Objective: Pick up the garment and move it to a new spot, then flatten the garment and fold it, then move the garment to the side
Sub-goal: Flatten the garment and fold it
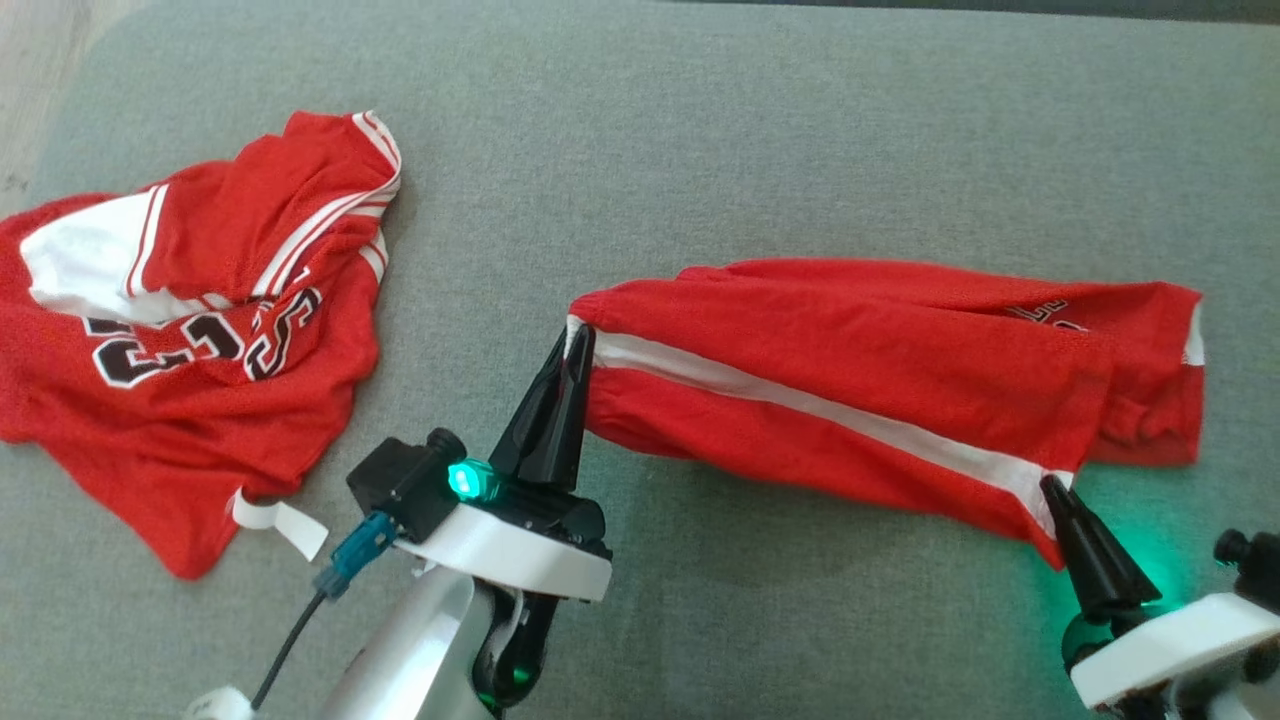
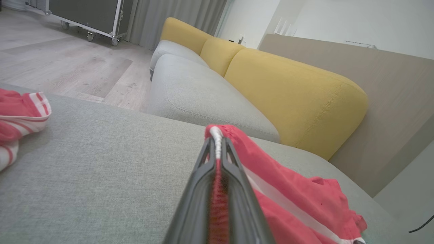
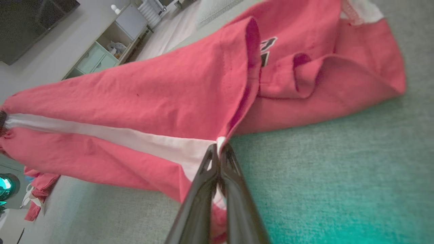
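Observation:
The garment (image 1: 860, 380) is a pair of red shorts with a white side stripe, stretched across the grey cushion. My left gripper (image 1: 578, 335) is shut on its left end, where the white stripe starts. In the left wrist view the gripper (image 2: 217, 140) pinches the gathered red and white edge of the shorts (image 2: 298, 203). My right gripper (image 1: 1052, 487) is shut on the garment's lower right corner at the stripe's other end. The right wrist view shows that gripper (image 3: 219, 149) clamped on the white stripe, with the shorts (image 3: 162, 84) spread beyond it.
A crumpled red jersey (image 1: 190, 330) with white trim and black numbers lies at the left of the cushion (image 1: 700, 130). A yellow-backed sofa (image 2: 291, 88) stands beyond the cushion's far edge, with wood floor (image 2: 61, 64) to its left.

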